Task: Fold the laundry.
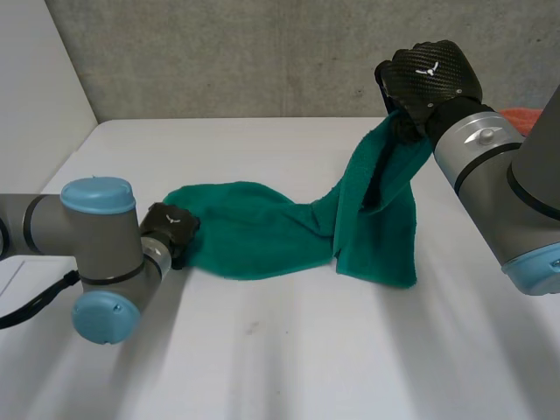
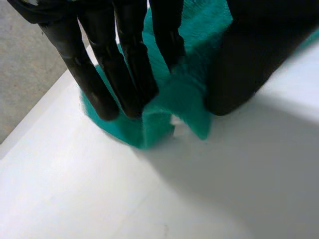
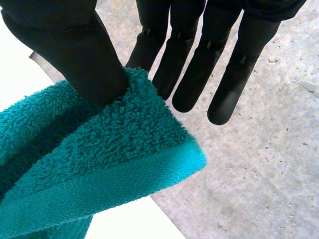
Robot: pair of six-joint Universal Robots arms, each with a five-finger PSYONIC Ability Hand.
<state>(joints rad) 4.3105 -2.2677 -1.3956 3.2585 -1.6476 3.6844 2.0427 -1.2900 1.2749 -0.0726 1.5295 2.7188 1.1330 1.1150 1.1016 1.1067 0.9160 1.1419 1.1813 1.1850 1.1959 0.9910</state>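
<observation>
Towel (image 1: pixel 254 232), teal terry cloth, lies strung out across the white worktop (image 1: pixel 289 350). Its left end is flat on the surface and its right end is raised in the air. The right hand (image 1: pixel 429 79) is up above the far right of the worktop and holds a hemmed corner of the towel. In the right wrist view its thumb (image 3: pixel 79 55) presses the cloth against the nearest of the fingers (image 3: pixel 199 74), while the rest of them stand straight and slightly spread, touching nothing. From that pinch the towel hangs down in a folded drape to the worktop. The left hand (image 1: pixel 172 229) sits low at the towel's left end. Its fingers (image 2: pixel 127 69) reach at a slant onto the bunched edge, and the thumb (image 2: pixel 249 64) stands opposite with cloth between them, so it seems to be pinching that end, though the contact itself is blurred
</observation>
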